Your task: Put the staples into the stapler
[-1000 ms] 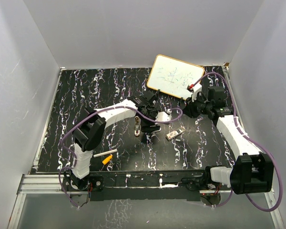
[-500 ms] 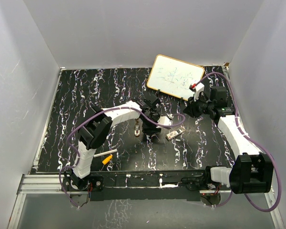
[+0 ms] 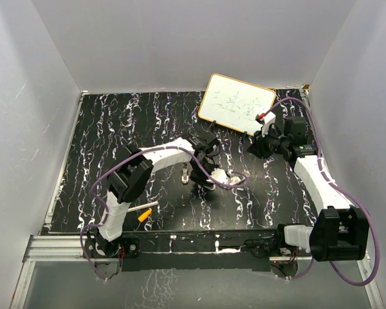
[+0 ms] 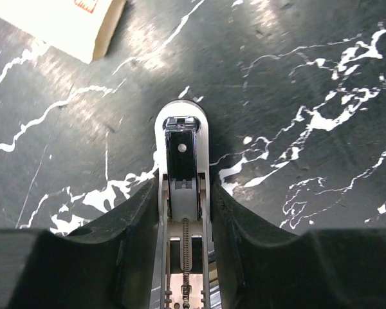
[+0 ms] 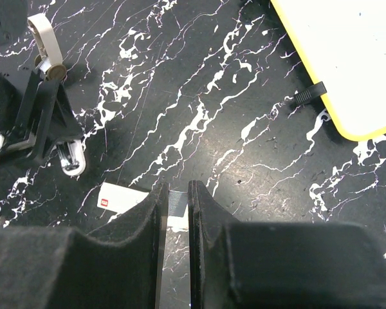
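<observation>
Now left hand (image 4: 184, 185) grips the stapler (image 4: 181, 138) — right hand (image 5: 177, 185) pinches staples (image 5: 177, 205).

The enclosure is lit brightly and evenly from overhead, its white walls (image 3: 180, 45) rendered a pale lilac in the top view. Soft glare is thrown across the glossy black worktop (image 4: 296, 58) in the left wrist view, and a dark shadow is cast beside the stapler (image 4: 182, 161). In both wrist views the jaws are left dark and blurred along the bottom edge. The whiteboard (image 5: 347, 51) is nearly blown out.
</observation>
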Robot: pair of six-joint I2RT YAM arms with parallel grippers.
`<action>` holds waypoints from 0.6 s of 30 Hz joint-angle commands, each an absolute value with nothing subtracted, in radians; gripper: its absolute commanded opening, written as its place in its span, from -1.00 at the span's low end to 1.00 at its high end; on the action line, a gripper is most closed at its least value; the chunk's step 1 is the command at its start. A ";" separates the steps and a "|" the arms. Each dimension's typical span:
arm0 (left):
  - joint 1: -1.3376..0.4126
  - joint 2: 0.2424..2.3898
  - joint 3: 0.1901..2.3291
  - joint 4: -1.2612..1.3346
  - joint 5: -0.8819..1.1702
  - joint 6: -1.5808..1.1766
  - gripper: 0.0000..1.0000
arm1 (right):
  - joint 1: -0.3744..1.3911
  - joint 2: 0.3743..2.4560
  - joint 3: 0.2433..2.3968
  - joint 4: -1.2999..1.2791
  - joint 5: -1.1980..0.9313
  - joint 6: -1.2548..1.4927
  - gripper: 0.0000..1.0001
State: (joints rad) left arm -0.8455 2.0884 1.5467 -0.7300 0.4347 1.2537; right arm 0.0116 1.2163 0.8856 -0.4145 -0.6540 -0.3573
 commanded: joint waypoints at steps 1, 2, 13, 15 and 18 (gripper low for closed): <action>-0.902 2.130 1.590 -0.877 0.471 1.451 -0.38 | 0.005 1.197 0.879 -0.373 -0.663 -0.370 -0.74; -0.911 2.145 1.602 -0.884 0.465 1.477 -0.38 | 0.005 1.195 0.879 -0.373 -0.663 -0.368 -0.74; -0.987 2.253 1.746 -0.922 0.415 1.674 -0.27 | 0.005 1.188 0.877 -0.396 -0.632 -0.368 -0.74; -0.990 2.253 1.764 -0.906 0.427 1.668 -0.12 | 0.005 1.193 0.877 -0.403 -0.629 -0.367 -0.74; -0.992 2.237 1.782 -0.887 0.457 1.638 0.12 | 0.005 1.198 0.880 -0.414 -0.610 -0.364 -0.75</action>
